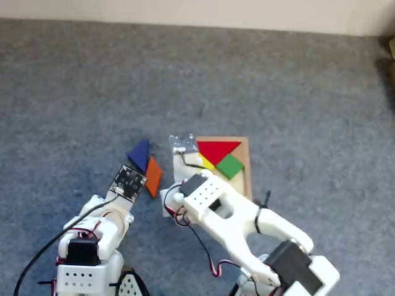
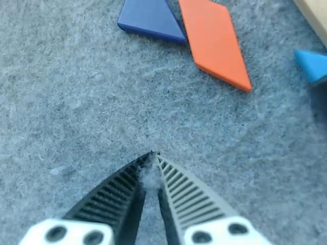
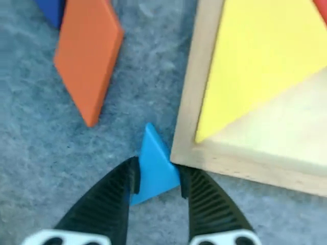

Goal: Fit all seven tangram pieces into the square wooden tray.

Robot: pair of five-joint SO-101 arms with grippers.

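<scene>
The square wooden tray holds a red triangle, a yellow triangle and a green square. A light blue triangle lies on the carpet against the outside of a tray corner. My right gripper is shut on it, one finger on each side. An orange parallelogram and a dark blue triangle lie side by side left of the tray. My left gripper is shut and empty, low over bare carpet a little short of those two pieces.
Grey carpet covers the whole work area, with wide free room beyond and to both sides of the tray. The right arm lies over the tray's near left part and hides it in the high view.
</scene>
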